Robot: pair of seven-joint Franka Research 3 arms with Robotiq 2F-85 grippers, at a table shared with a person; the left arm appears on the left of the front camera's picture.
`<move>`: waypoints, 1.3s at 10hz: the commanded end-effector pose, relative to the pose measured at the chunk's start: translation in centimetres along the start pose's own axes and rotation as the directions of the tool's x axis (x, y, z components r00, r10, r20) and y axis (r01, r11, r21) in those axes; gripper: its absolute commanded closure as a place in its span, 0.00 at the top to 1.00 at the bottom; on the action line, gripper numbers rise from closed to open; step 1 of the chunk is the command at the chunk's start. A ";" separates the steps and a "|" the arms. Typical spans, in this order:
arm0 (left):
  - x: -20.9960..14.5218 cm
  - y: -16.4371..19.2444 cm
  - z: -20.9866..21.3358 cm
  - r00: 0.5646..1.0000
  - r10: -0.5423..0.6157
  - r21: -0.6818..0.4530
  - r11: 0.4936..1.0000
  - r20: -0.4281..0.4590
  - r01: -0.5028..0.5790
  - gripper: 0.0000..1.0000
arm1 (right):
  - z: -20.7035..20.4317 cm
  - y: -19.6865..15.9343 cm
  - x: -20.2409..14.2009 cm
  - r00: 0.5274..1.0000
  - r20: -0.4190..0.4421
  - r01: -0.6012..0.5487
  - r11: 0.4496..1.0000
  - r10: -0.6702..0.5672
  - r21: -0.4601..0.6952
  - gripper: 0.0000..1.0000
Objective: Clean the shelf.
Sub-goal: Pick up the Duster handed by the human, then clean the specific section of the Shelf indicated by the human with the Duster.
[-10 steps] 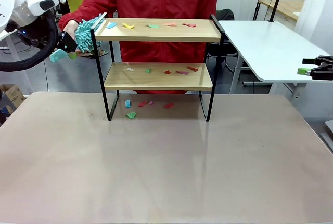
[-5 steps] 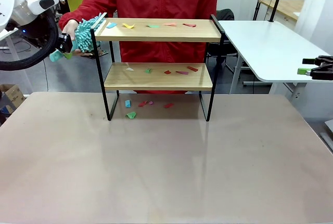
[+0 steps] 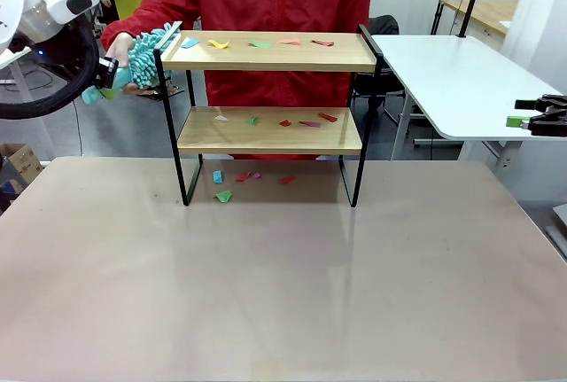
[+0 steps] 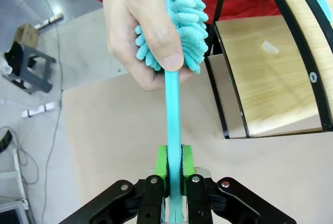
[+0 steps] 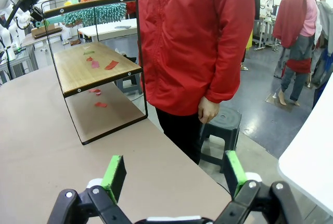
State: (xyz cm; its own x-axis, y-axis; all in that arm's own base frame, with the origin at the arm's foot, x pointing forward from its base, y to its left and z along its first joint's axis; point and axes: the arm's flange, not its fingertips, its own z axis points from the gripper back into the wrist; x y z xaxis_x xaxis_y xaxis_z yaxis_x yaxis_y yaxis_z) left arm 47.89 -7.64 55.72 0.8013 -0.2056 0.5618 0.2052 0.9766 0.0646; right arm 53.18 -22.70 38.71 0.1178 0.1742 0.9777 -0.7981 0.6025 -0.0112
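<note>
Two grips share the teal duster [image 4: 185,24], left hand [image 4: 174,160] clamping its handle, person's hand [image 4: 134,24] its head, now held still beside the unswept shelf [image 3: 266,62].

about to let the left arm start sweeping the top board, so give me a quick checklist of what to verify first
1. Left gripper shut on the duster handle: ok.
2. Person's hand off the duster: not ok, it grips the duster head.
3. Duster head level with the top board of the shelf: ok, it sits beside the board's left end in the front view.
4. Paper scraps to sweep on the top board: ok, several lie there.
5. Right gripper open and away from the shelf: ok.
6. Grip firm enough for sweeping: cannot tell.
</note>
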 end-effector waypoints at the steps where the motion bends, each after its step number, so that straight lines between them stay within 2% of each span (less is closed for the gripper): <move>1: 0.4 -0.2 0.2 0.999 0.038 0.055 0.998 -0.001 -0.038 0.00 | -0.3 0.3 0.9 1.000 -0.009 0.011 1.000 -0.011 -0.014 1.00; 3: 0.4 -0.2 0.3 0.998 0.059 0.066 0.996 -0.003 -0.058 0.00 | -0.3 0.3 0.9 1.000 -0.009 0.011 1.000 -0.011 -0.014 1.00; 4: 0.5 -0.1 0.4 0.996 0.091 0.034 0.995 0.004 -0.091 0.00 | -0.3 0.3 0.9 1.000 -0.009 0.011 1.000 -0.011 -0.014 1.00; 5: -0.1 0.3 0.0 1.000 0.028 0.026 0.999 -0.004 -0.028 0.00 | -0.3 0.3 0.9 1.000 -0.009 0.011 1.000 -0.011 -0.014 1.00; 13: -0.1 0.3 0.0 1.000 0.028 0.026 0.999 -0.004 -0.028 0.00 | -0.3 0.3 0.9 1.000 -0.009 0.011 1.000 -0.011 -0.014 1.00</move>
State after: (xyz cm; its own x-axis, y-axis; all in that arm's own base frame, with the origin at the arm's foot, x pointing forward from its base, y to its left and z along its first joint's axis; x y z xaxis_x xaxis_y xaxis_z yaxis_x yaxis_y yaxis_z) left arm 47.98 -7.53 55.31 0.8156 -0.1645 0.5548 0.1577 0.9856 0.0603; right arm 53.18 -22.70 38.71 0.1179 0.1743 0.9776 -0.7981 0.6025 -0.0112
